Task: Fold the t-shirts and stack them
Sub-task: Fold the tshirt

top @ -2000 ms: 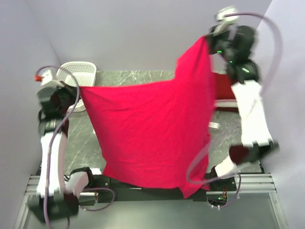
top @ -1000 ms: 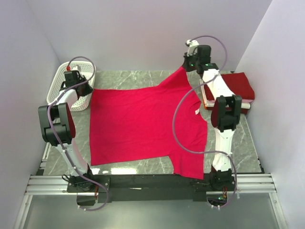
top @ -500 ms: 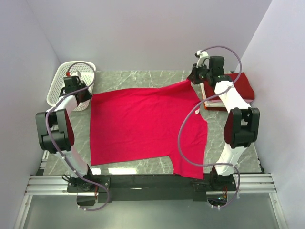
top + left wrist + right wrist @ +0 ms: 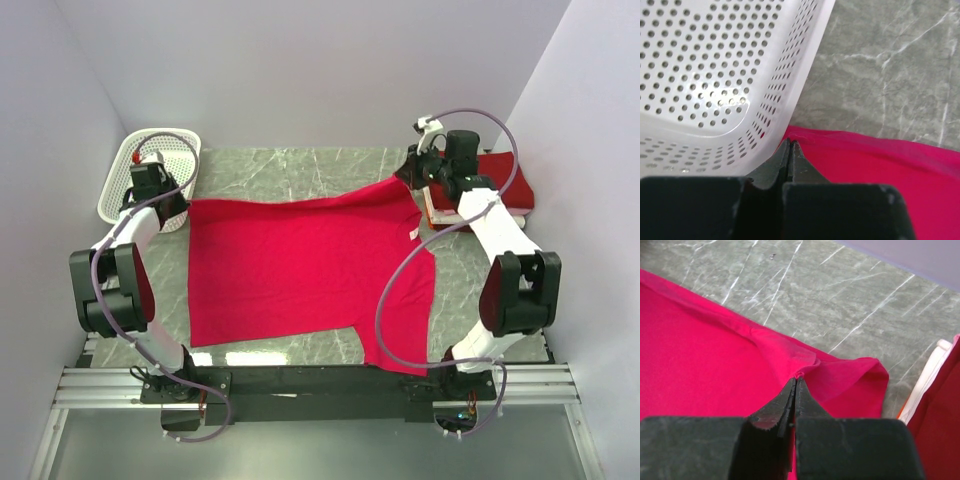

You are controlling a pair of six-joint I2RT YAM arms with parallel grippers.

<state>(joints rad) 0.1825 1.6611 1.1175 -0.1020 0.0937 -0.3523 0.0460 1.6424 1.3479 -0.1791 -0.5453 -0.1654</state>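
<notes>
Top view: bright red t-shirt (image 4: 300,265) lies spread flat on the marble table (image 4: 280,165), hem toward the left, filling the span btwn the two grippers. Left gripper (image 4: 182,203) sits at the shirt's far left corner w/ the white basket (image 4: 160,150) just behind it. Right gripper (image 4: 408,178) is at the far right corner, where the cloth peaks up to the tips. A folded crimson t-shirt (image 4: 505,180) lies just right of the right jaws, a white edge (image 4: 436,213) showing under it. Left wrist view: jaws pressed together, no gap, nipping the shirt's corner at the very tips. Basket wall is touching or nearly touching the tips on their left; red cloth runs off to their right, bare table beyond. Right wrist view: jaws clenched on a small puckered fold of the red shirt. Cloth spreads left of and beneath the tips, crimson shirt at far right.
</notes>
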